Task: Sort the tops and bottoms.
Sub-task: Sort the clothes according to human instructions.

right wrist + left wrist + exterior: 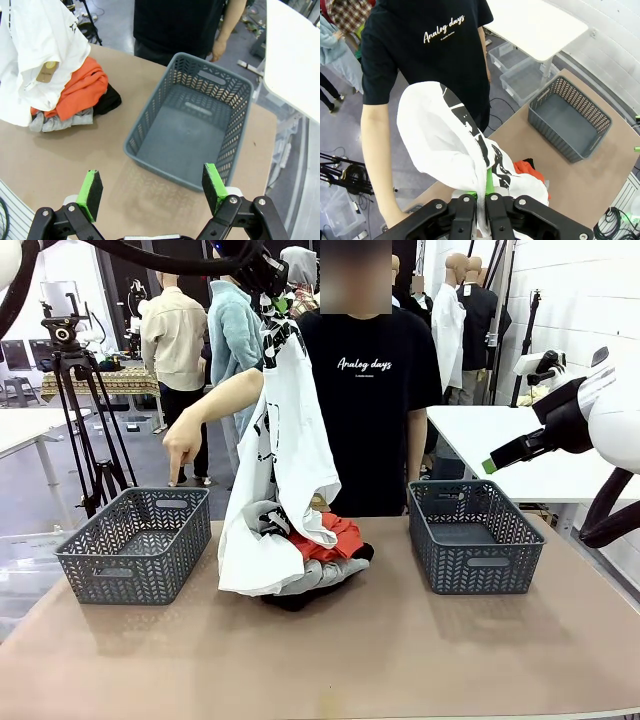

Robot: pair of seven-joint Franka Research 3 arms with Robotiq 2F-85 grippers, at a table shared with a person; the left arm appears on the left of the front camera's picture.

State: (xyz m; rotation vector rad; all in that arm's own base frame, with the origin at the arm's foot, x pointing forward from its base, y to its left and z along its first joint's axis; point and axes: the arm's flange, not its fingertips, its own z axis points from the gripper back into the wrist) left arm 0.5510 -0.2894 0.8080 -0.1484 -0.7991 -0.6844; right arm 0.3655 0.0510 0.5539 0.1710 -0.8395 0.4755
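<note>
Left gripper [481,194] pinches white shirt [295,430] above mid-table pile [325,555]; right gripper [152,187] spread. Next: swing shirt to left-edge basket [120,565], where person's hand [181,453] points.

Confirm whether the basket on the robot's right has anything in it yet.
Empty: the right wrist view shows the right basket with a bare grey floor; the clothes pile lies on the table beside it.

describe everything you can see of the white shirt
The white shirt is soft cloth with black print. The shut left gripper pinches it at one end, so it hangs long over the middle of the table. Its lower part drapes over the clothes pile and covers the pile's left side. A tan label shows on it.
</note>
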